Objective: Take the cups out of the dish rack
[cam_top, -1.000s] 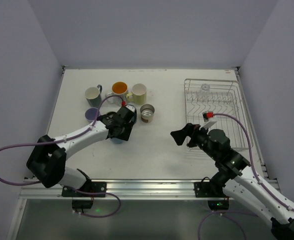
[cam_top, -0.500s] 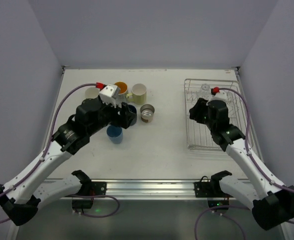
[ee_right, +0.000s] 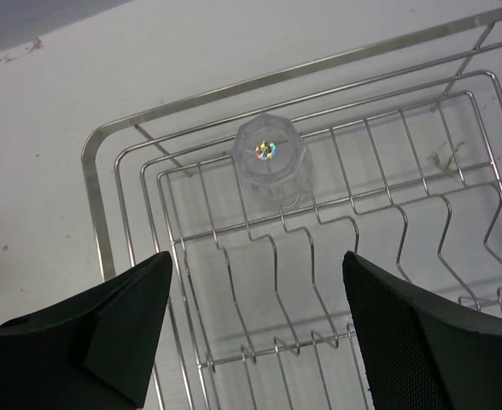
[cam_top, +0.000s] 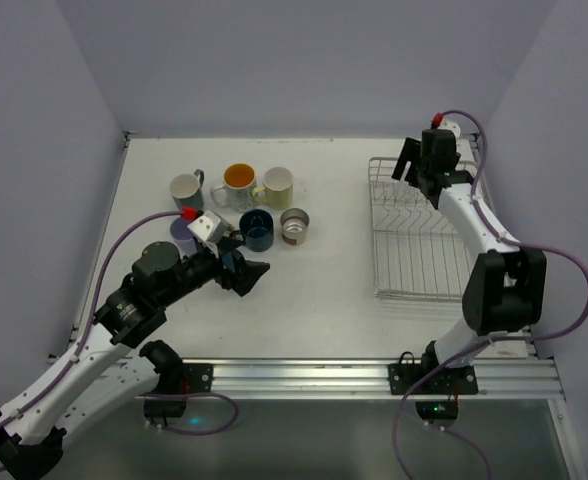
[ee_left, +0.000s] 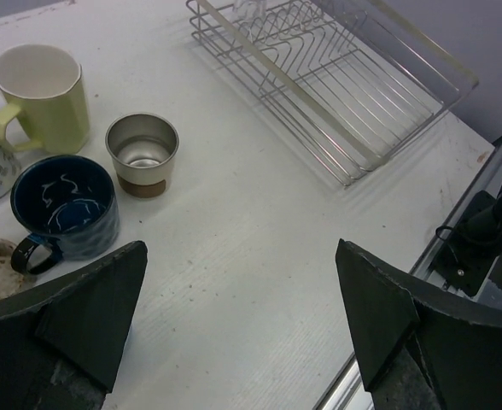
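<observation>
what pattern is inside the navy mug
Navy mug: white swirls on dark blue, clearest in left wrist view.

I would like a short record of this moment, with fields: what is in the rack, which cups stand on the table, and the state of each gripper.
in rack: one clear glass, near a corner of the dish rack
on table: grey-green mug, orange-lined mug, cream mug, lavender cup, navy mug, metallic cup
left gripper: open, empty, near the navy mug
right gripper: open, empty, above the rack close to the clear glass

Shiny wire rack (ee_right: 277, 256), clear glass (ee_right: 271, 161)
</observation>
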### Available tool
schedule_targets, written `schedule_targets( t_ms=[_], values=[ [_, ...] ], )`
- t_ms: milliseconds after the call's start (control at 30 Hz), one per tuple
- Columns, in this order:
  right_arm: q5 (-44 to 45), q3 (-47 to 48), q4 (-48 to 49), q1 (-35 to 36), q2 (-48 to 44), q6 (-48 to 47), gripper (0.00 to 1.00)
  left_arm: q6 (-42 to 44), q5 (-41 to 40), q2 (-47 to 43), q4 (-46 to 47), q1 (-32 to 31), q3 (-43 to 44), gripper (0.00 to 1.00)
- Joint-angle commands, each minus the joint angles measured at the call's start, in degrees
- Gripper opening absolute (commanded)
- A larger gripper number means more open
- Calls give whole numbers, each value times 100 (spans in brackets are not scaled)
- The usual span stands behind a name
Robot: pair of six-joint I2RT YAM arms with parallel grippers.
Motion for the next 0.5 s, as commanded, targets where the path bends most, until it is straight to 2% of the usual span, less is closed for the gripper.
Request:
schedule_targets(
  t_ms=[0, 100, 467],
  values=[
    [79, 755, -145, -121, 624, -508, 82, 239, 159, -72, 242, 16, 47, 97],
    [9, 1518, -442, -191, 1483, -815, 78, 230, 107, -160, 189, 16, 38, 98],
    [26, 2557, -865, -200, 2523, -1010, 74, 230, 63, -107, 145, -20, 55, 98]
  ],
)
